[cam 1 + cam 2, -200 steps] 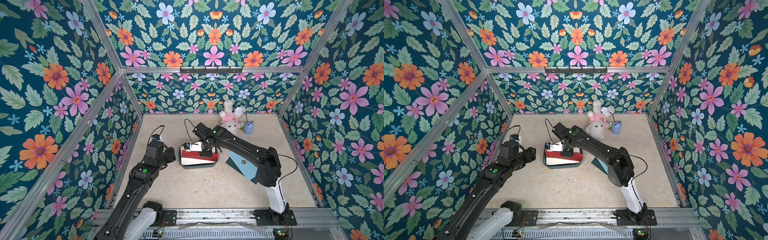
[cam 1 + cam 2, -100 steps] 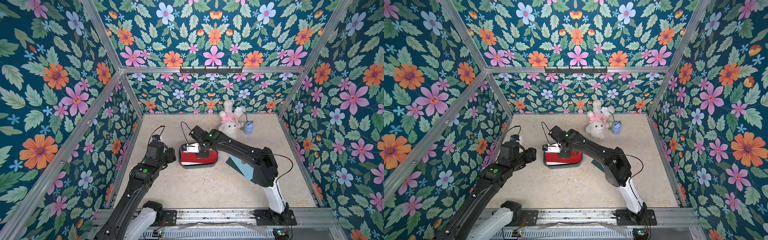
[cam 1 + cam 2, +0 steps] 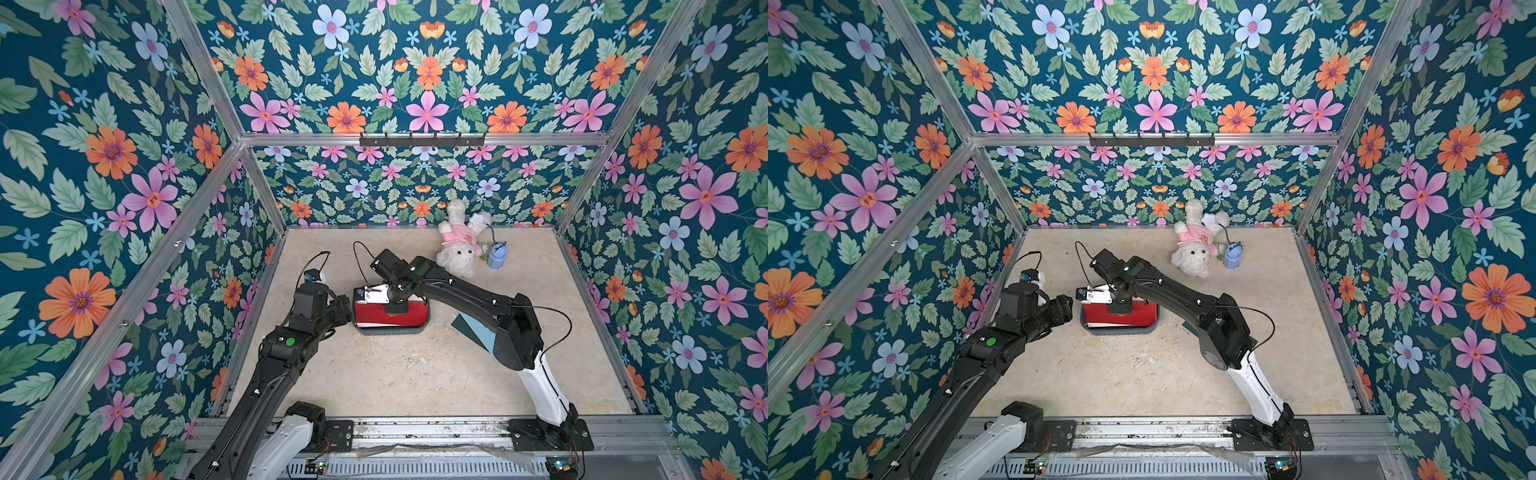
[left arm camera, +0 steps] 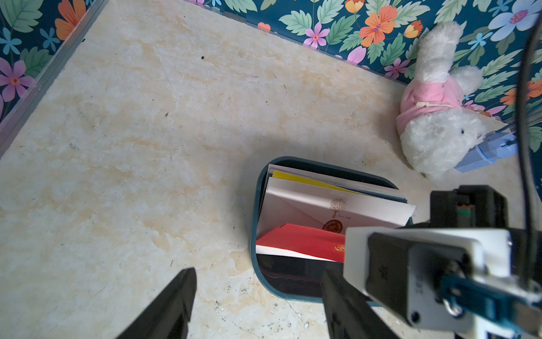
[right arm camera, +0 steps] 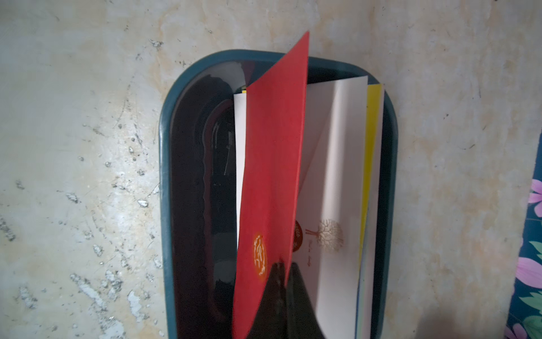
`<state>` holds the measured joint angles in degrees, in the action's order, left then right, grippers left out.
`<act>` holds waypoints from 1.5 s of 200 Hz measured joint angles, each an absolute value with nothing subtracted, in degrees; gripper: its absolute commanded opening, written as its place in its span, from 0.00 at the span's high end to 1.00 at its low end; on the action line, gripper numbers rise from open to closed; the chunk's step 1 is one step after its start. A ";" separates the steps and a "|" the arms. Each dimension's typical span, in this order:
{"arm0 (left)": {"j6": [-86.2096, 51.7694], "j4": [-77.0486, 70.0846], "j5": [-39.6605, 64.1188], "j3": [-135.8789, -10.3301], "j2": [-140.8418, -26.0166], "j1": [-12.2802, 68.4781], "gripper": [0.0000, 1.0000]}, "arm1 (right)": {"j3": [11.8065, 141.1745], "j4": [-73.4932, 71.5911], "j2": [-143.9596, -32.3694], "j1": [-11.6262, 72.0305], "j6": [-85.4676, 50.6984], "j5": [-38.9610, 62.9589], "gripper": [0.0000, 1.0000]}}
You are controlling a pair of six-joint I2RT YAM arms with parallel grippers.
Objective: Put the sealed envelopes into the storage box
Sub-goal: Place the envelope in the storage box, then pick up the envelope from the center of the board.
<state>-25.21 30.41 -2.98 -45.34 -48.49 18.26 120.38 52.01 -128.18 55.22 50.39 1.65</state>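
The box (image 3: pixel 390 331) sits left of the desk's (image 3: pixel 415 374) middle, nearer its left edge, and already holds a stack that leans on its back wall: a yellow envelope (image 5: pixel 374 132) behind, a white one (image 5: pixel 331 176) in front of it. The right gripper (image 3: pixel 393 309) hangs over the box with its jaws closed, and it appears to pinch the top edge of a red envelope (image 5: pixel 269 164). That one stands steeply on its long edge, apart from the white one, with one corner poking past the rim in the right wrist view. The step in hand looks like seating this envelope. To do it well, lower it until the bottom edge meets the box floor, then tip it back against the white one so that the corner comes inside the rim. Open the jaws only then, and lift straight up so the fingers do not drag the paper out. The left gripper (image 4: pixel 258 274) hovers just beside the box's left end, jaws spread and empty. It is well placed to steady the box if the push shifts it. Two more envelopes, a dark green (image 3: pixel 462 323) and a light blue (image 3: pixel 482 332), lie toward the desk's right side, partly hidden under the right arm.
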 measured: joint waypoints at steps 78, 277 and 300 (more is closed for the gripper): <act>-25.21 30.41 -2.94 -45.23 -48.51 18.26 0.26 | 120.62 48.53 -130.76 55.37 48.10 -0.91 0.68; -31.20 9.61 7.53 -53.54 -83.83 18.76 0.49 | 52.40 -5.56 -84.58 42.04 -6.61 3.01 0.60; -30.85 8.47 6.76 -53.74 -86.02 18.76 0.48 | 47.29 -7.03 -80.86 41.85 -7.81 2.76 0.60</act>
<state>-30.85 8.47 6.76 -53.74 -86.02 18.76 47.29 -7.03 -80.86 41.85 -7.81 2.76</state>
